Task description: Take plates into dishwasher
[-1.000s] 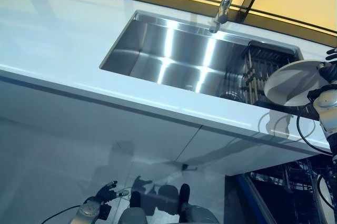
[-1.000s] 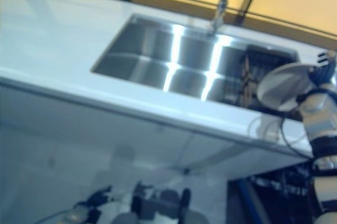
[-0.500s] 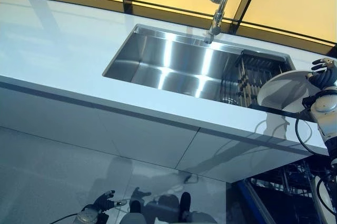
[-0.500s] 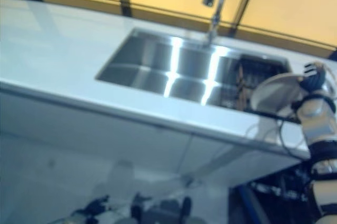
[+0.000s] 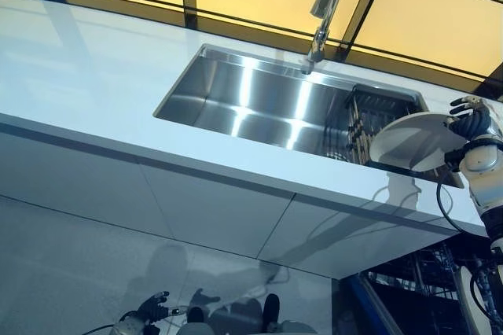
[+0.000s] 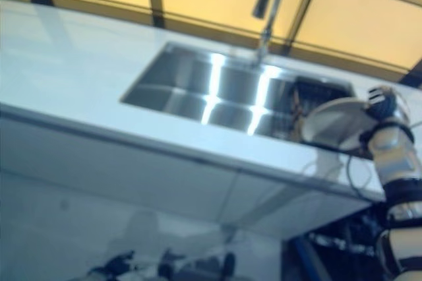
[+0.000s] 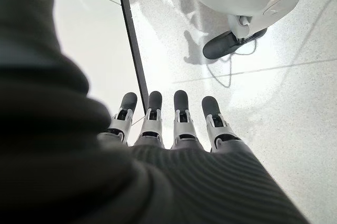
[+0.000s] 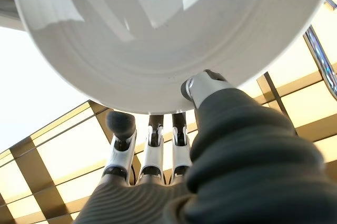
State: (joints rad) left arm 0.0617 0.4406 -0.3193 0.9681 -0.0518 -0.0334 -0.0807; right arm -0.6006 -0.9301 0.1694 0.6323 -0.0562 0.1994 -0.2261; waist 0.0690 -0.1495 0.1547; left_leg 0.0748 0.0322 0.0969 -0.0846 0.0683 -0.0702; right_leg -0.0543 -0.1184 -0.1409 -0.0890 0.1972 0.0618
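white counter [image 5: 86, 75] with steel sink [image 5: 267, 103], upper centre.
white plate [image 5: 413, 140] is pinched by right hand [image 5: 470, 123] at right edge; left hand [image 7: 168, 124] is held straight-fingered, empty.

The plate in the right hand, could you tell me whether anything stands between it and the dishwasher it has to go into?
The right hand pinches the white plate above the sink's right end, over the counter. The dishwasher rack shows below, under the counter's right end. The counter's front edge lies between them, so the plate must probably come out past it before going down.
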